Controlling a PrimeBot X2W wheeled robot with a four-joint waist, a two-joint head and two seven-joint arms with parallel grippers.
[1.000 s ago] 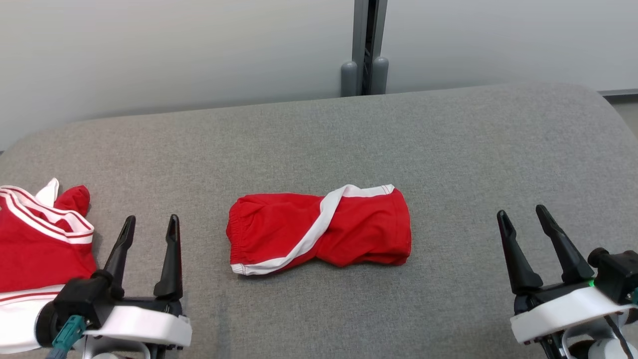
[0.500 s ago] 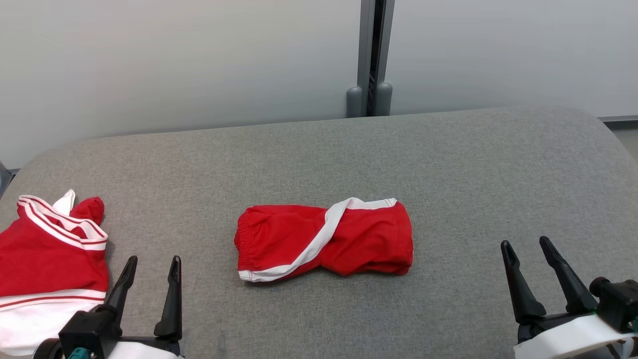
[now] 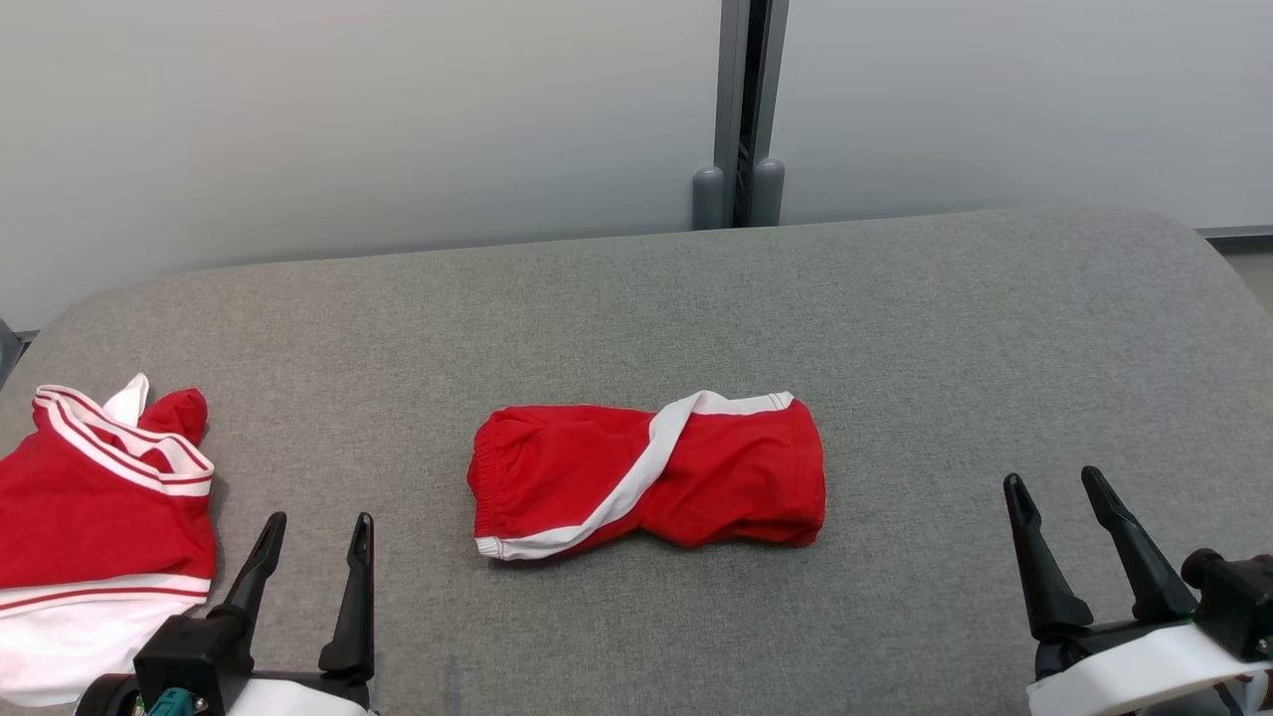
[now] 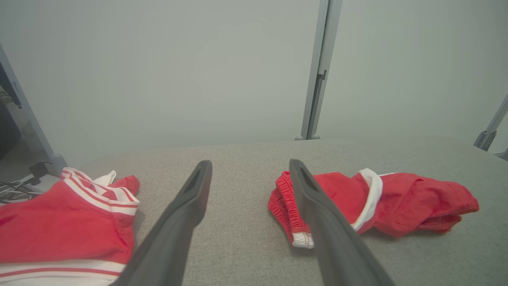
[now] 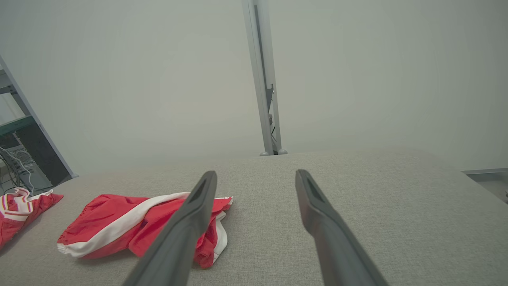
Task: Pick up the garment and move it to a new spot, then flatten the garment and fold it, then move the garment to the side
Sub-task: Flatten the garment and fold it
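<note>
While a red-and-white top [image 3: 99, 497] lies at the far left edge, the left gripper [image 3: 320, 519] sits just beside it, fingers spread, empty. Centre stage, the shorts [image 3: 646, 477] lie lengthwise left to right, waistband to the left, on the grey cushion [image 3: 636, 298] before a pale wall [image 3: 348, 119]. Red, white-striped, bunched and twisted. And the right gripper [image 3: 1052, 477], well apart, is spread too, holding nothing.

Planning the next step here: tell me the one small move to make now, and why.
Probably bring the left pincer forward and right toward the elastic waistband end of the red shorts. Both it and the right pincer stand open and empty, short of the shorts, which lie bunched and twisted on the grey cushion, untouched.
</note>
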